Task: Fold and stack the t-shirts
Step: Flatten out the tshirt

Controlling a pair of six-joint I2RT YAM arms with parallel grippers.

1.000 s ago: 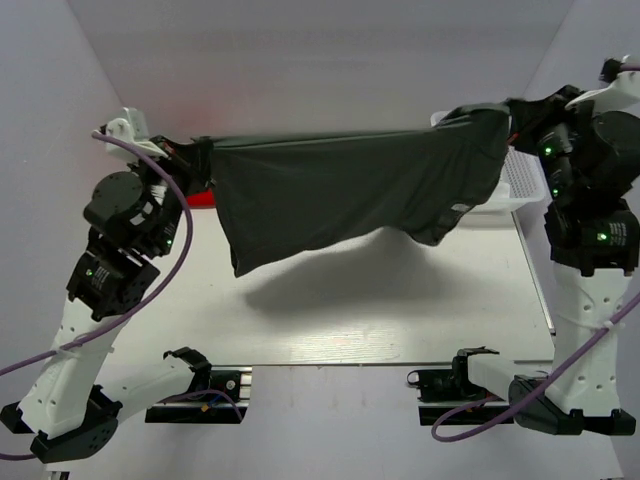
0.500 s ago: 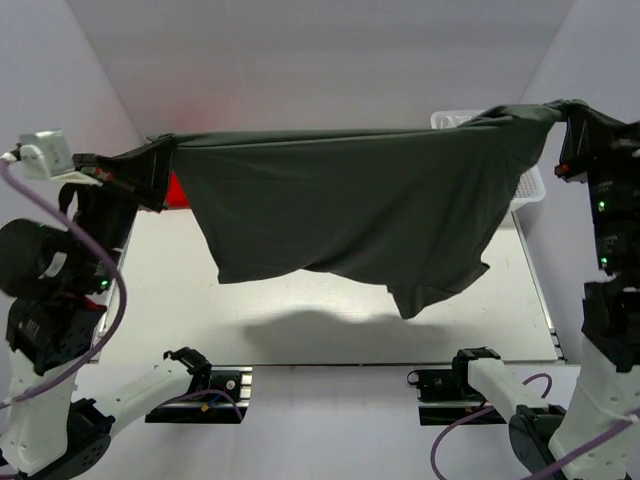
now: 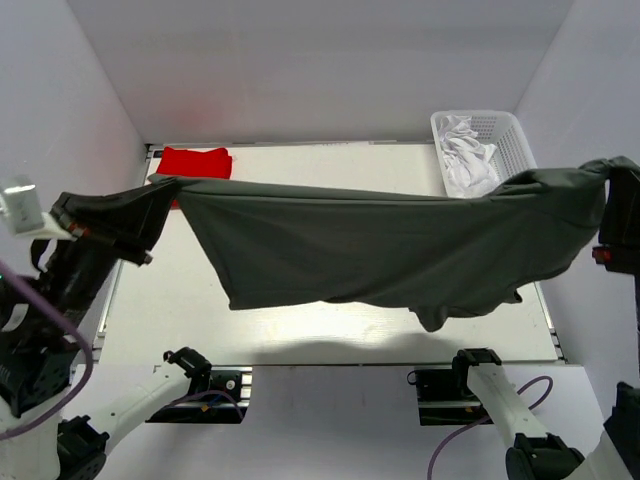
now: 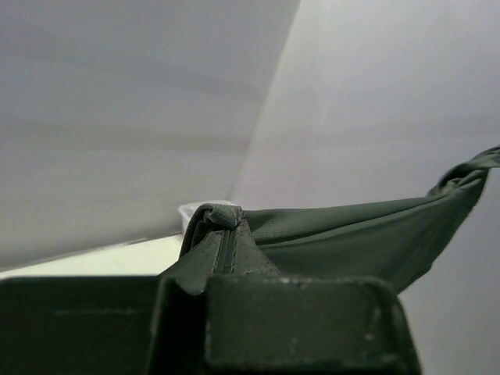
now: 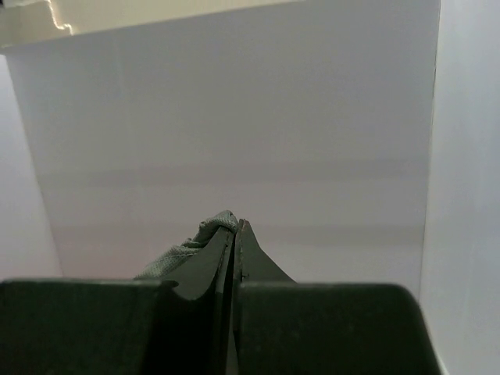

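A dark charcoal grey t-shirt (image 3: 380,250) hangs stretched in the air across the whole table, its lower edge sagging. My left gripper (image 3: 160,185) is shut on its left corner, which shows bunched at the fingertips in the left wrist view as grey cloth (image 4: 344,234). My right gripper (image 3: 610,168) is shut on the right corner, a small wad of cloth (image 5: 211,228) pinched at its tips. A folded bright red t-shirt (image 3: 196,161) lies on the table at the back left, beyond the grey one.
A white plastic basket (image 3: 520,150) with pale crumpled cloth (image 3: 465,160) in it stands at the back right of the table (image 3: 330,325). White walls close in on three sides. Both arm bases sit at the near edge.
Both arms have risen and swung outward and nearer, pulling the grey t-shirt wider and tauter. The red t-shirt, hidden before, now shows behind it.
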